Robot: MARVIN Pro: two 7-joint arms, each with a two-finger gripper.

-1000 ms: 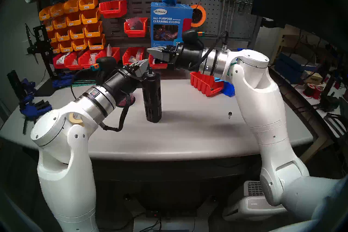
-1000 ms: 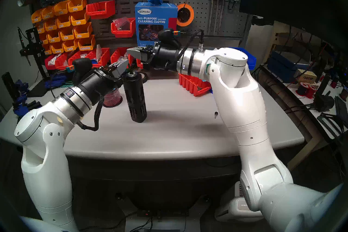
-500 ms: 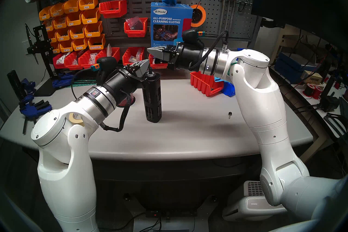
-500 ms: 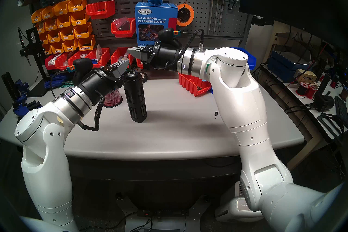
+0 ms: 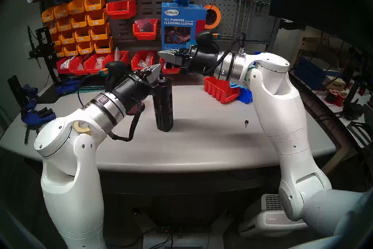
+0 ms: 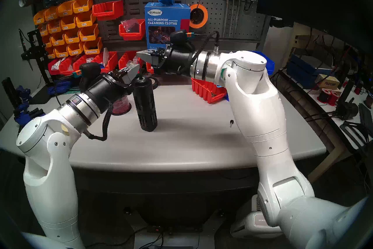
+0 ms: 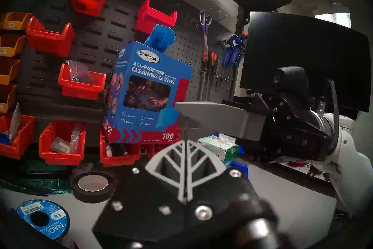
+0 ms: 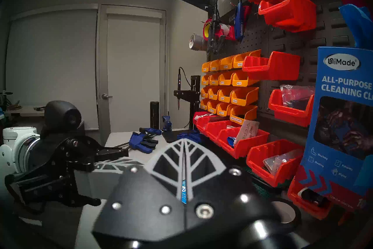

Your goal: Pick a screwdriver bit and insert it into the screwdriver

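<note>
Left gripper [image 5: 159, 67]: fingers pressed together, empty, just beside the screwdriver [image 5: 163, 104] top.
Right gripper [image 5: 161, 54]: fingers pressed together, empty, above it.

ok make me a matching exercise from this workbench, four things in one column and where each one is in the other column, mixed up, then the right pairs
Things:
1. screwdriver
2. small loose bit
3. cleaning cloths box
4. left pincer

Places:
A. lying on the table in front of the right arm
B. up against the pegboard at the back
C. standing upright mid-table
D. shut, raised beside the screwdriver's top

Pairs: 1-C, 2-A, 3-B, 4-D
</note>
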